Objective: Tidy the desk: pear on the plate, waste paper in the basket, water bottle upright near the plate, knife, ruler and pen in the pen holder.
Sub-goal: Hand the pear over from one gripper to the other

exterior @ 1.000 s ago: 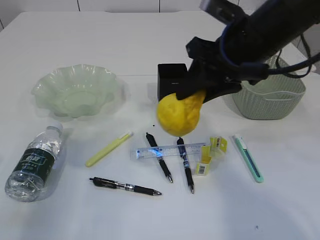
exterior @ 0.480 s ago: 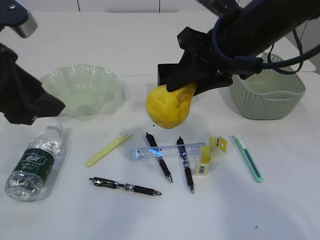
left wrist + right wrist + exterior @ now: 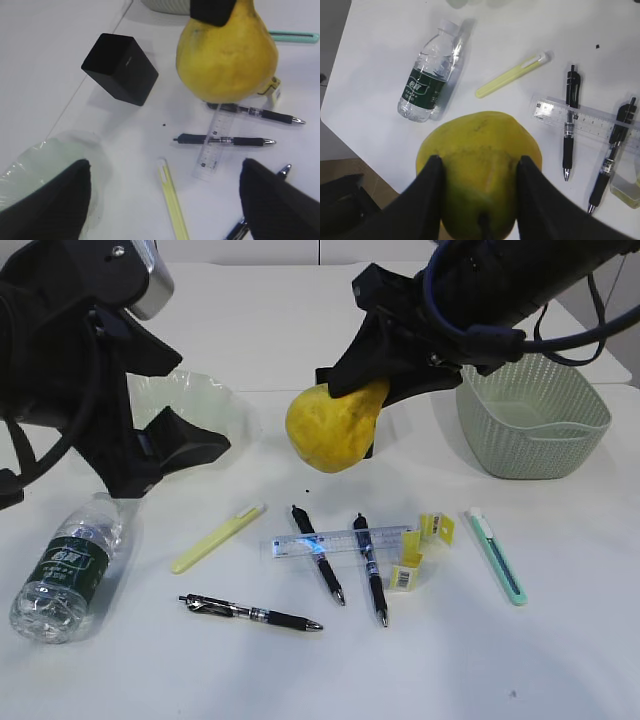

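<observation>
Matte black pen holder (image 3: pixel 120 69), clear plastic ruler (image 3: pixel 340 541), perforated plastic basket (image 3: pixel 533 445).

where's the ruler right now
In the exterior view the ruler lies flat at the desk's centre front, crossing two pens, left of the yellow paper scraps.

The exterior camera is looking down at a slant across the desk (image 3: pixel 560 660) from its near edge, while both wrist cameras are peering down from close above, all three sharing the ruler (image 3: pixel 340 542) and the lifted pear (image 3: pixel 330 428).
</observation>
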`<state>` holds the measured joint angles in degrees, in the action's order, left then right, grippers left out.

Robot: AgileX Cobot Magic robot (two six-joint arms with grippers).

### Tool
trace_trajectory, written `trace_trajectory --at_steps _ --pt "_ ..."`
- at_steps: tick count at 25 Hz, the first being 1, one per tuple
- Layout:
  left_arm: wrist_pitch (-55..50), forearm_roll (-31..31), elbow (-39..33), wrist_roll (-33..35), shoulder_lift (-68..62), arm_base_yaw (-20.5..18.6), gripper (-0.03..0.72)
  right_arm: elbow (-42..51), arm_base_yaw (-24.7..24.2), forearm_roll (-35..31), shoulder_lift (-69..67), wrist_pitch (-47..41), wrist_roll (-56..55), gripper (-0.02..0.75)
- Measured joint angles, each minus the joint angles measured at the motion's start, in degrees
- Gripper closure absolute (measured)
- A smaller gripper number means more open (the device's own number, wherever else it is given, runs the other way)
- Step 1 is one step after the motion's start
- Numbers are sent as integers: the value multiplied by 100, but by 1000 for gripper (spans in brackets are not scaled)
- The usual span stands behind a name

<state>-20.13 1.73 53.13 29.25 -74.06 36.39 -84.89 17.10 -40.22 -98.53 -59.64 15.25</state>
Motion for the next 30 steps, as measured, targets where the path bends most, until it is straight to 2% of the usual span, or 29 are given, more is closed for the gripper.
trace_trajectory --at_steps 4,13,26,30 --pt "348 0 0 13 -88 74 1 0 0 0 0 0 0 471" --pt "1045 -126 0 25 -862 725 1 0 0 10 0 27 0 471" --pt "1762 -173 0 25 -1076 730 0 0 0 10 0 135 17 471" --pt "1859 50 0 25 -1076 730 0 0 0 10 0 158 40 471"
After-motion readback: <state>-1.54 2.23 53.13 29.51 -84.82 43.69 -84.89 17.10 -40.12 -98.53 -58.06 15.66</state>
